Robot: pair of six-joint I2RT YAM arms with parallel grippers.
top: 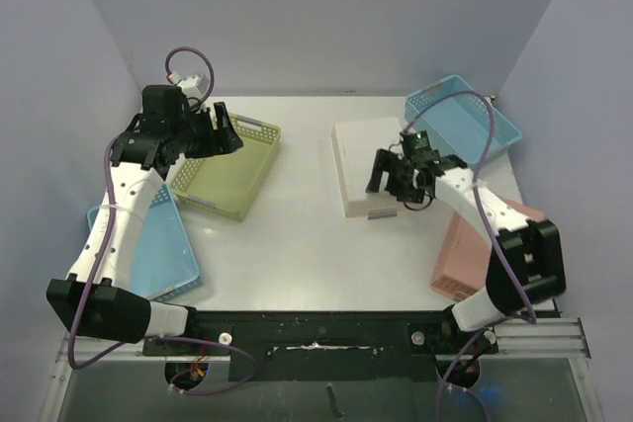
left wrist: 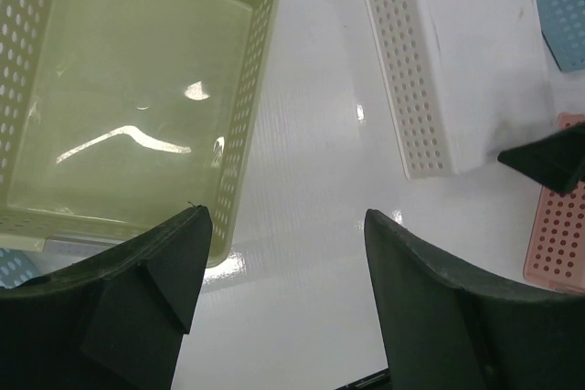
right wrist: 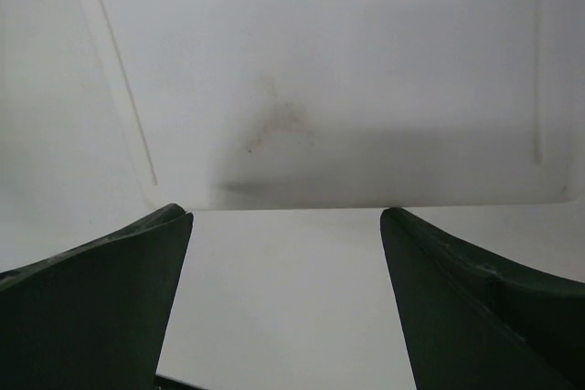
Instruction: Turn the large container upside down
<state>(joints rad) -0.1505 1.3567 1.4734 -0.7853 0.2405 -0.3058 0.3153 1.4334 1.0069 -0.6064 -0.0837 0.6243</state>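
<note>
Right wrist view cuts off the white container (right wrist: pixel 302 89); both arms' jaws gape empty.

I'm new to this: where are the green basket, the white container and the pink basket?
green basket (left wrist: pixel 137 98): left wrist view, on its bare floor.
white container (top: pixel 354 160): top view, on its flat top face.
pink basket (top: pixel 457 256): top view, on its left part, clear of the arm.

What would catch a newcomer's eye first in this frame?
The white container lying base up right of centre, with the right gripper open at its near edge. Then the green basket, upright at the back left by the open left gripper. A pink basket sits at the near right.
</note>
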